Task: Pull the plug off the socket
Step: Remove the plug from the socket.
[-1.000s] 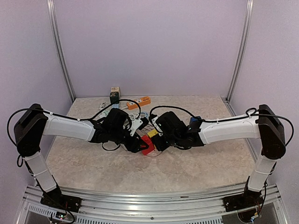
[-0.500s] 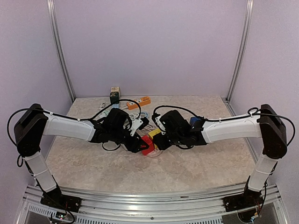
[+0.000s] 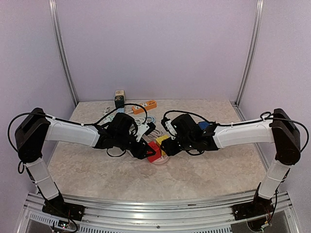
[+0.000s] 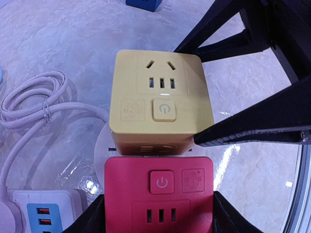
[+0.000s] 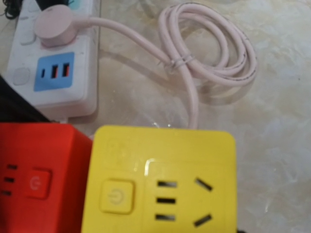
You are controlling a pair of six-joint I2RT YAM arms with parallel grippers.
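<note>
Cube [image 4: 159, 191], red, gripped inside left pincer [image 4: 158, 213].

Yellow cube socket [image 4: 160, 104], pressed against red cube socket [image 4: 159, 194], both face-up

Top view, frame centre: left cube socket [image 3: 154, 152] and right cube socket [image 3: 162, 140] are touching, with the right one up-right of the left. Right wrist view: USB power strip [image 5: 58, 73] upper left, plug [image 5: 52, 22] seated on it, its coiled cable [image 5: 209, 48] upper right. Second power strip [image 3: 144, 106] sits at the table [image 3: 194, 174] rear edge, small box [image 3: 119, 97] to its left.
</note>
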